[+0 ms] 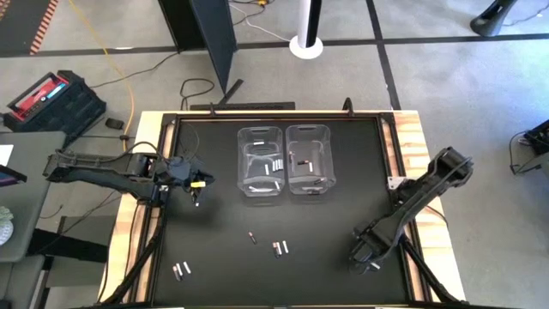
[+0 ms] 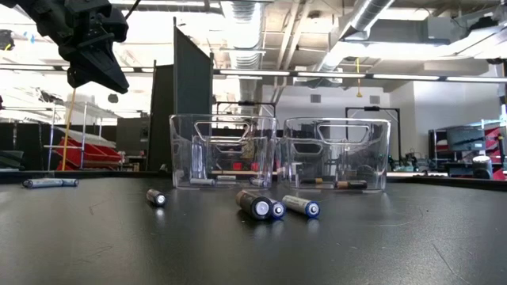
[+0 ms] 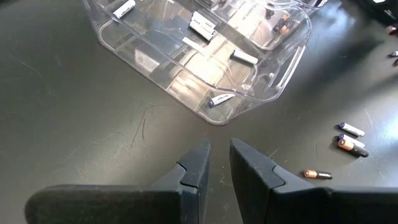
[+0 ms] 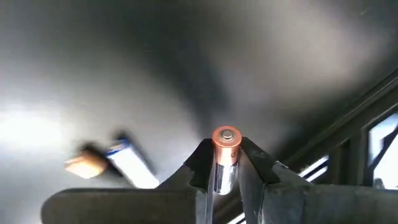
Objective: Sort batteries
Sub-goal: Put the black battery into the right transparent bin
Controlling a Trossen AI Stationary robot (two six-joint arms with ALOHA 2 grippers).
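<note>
Two clear bins (image 1: 260,160) (image 1: 309,159) stand side by side at the table's far middle, each with batteries lying on its floor. Loose batteries lie on the black top: one (image 1: 252,238), a group of three, and a pair at the near left (image 1: 180,270). My right gripper (image 1: 364,260) (image 4: 225,149) is at the near right, shut on a copper-ended battery (image 4: 225,140). Beside it a white battery (image 4: 134,163) lies on the table. My left gripper (image 1: 199,184) (image 3: 219,163) hangs left of the bins, its fingers nearly together with nothing between them. My right gripper pinches the battery's black body (image 4: 224,177) between its two fingers. The battery lies along the fingers, and its copper end (image 4: 225,138) sticks out past the fingertips. The fingers come from above, pointing steeply down at the table top.
The table's right rim (image 4: 348,155) runs close past my right gripper. The open black top (image 1: 223,223) between the loose batteries and the bins is bare. In the low view the left gripper (image 2: 95,63) hangs high above the table.
</note>
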